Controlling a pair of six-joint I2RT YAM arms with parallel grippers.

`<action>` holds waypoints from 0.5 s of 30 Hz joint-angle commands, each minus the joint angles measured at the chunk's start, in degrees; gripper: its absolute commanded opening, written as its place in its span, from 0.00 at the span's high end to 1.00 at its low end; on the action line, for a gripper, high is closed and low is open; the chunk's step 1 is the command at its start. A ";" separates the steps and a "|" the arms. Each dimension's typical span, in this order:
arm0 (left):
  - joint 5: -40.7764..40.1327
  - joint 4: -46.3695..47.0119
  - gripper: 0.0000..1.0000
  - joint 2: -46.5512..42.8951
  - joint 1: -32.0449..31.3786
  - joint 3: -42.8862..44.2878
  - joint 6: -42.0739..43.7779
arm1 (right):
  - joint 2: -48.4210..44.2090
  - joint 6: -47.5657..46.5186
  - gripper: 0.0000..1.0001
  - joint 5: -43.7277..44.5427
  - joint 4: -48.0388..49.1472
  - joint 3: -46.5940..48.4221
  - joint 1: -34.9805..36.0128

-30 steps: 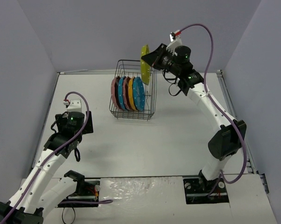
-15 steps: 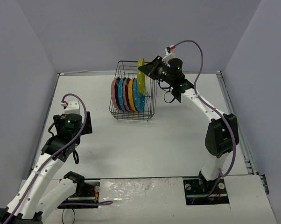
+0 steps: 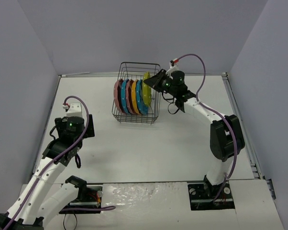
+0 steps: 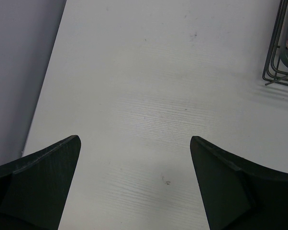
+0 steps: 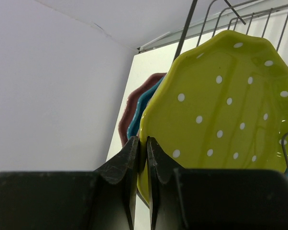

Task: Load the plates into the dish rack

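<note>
The black wire dish rack (image 3: pixel 136 114) stands at the back middle of the table. Several polka-dot plates stand on edge in it: pink (image 3: pixel 117 95), blue (image 3: pixel 123 96), another pink, orange (image 3: pixel 134 97) and another blue (image 3: pixel 141 98). My right gripper (image 3: pixel 152 82) is shut on the rim of the lime green plate (image 3: pixel 146 81), which is upright at the rack's right end, higher than the others. In the right wrist view the fingers (image 5: pixel 142 141) pinch the lime plate (image 5: pixel 220 105), with a blue plate (image 5: pixel 141 112) behind it. My left gripper (image 4: pixel 134 139) is open over bare table, empty.
The rack's near left corner (image 4: pixel 280 57) shows at the top right of the left wrist view. Grey walls close in the table on the left, back and right. My left arm (image 3: pixel 70 127) hovers near the left wall, well away from the rack.
My right gripper has brought the lime plate down from above the rack's back right corner into the rack, beside the blue plate. My left arm drew back a little, then stayed still.
</note>
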 commanded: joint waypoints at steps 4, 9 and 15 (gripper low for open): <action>-0.02 3.39 0.03 0.07 -0.10 0.51 0.77 | -4.26 -0.94 1.00 0.65 14.38 -3.04 -0.46; 0.09 3.39 0.03 0.00 -0.10 0.51 0.77 | -3.36 -6.41 1.00 1.87 7.48 -1.85 -0.02; 0.15 3.30 0.03 -0.22 -0.10 0.51 0.69 | -1.46 -11.75 0.64 1.83 1.84 0.56 0.37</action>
